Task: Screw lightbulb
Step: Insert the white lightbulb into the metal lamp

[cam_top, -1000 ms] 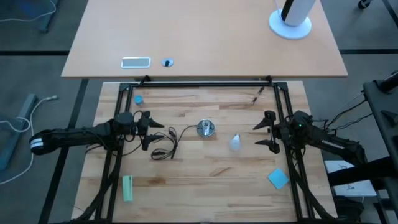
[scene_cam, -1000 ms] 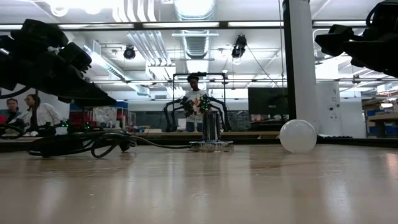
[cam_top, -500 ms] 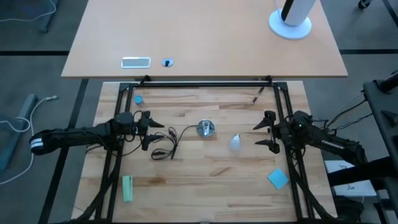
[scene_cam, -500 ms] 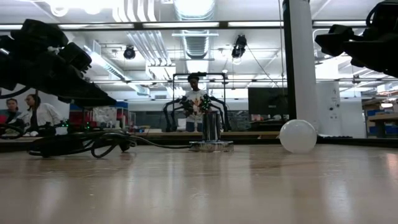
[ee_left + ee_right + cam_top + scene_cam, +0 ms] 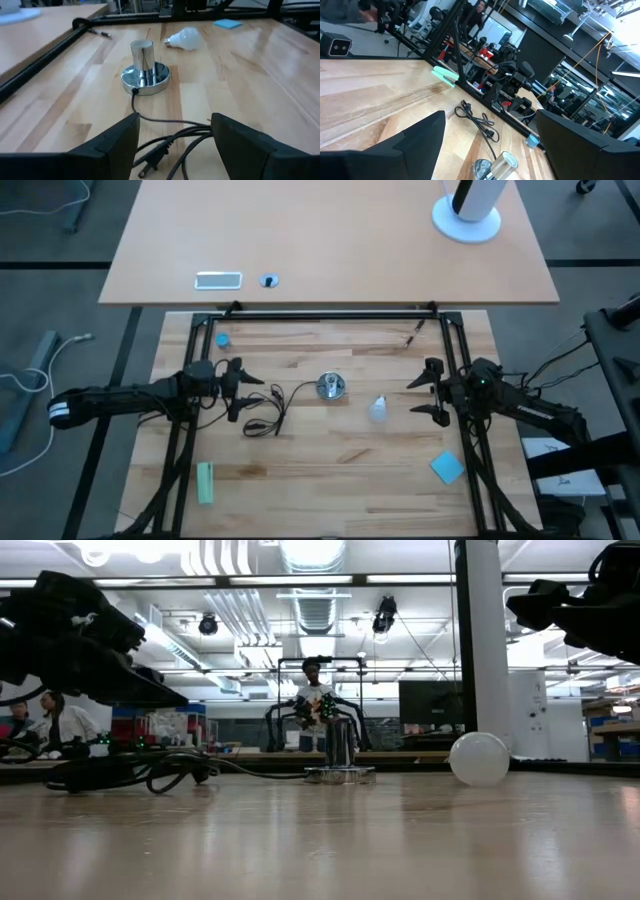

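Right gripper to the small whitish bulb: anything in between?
Nothing: the high view shows bare wood between the right gripper, jaws open, and the small whitish bulb.

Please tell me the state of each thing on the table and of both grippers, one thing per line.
lightbulb: lying on its side on the table, apart from the socket, not held.
socket: standing upright, empty, cord attached.
black cord: loose on the table, plug free.
left gripper: jaws open, holding nothing.
right gripper: jaws open, holding nothing.

Whitish lightbulb (image 5: pixel 377 409), shiny silver socket (image 5: pixel 331 387) with black cord (image 5: pixel 268 408), pale wood-grain table (image 5: pixel 330 470), blue pad (image 5: pixel 448 468), green block (image 5: pixel 205 482).
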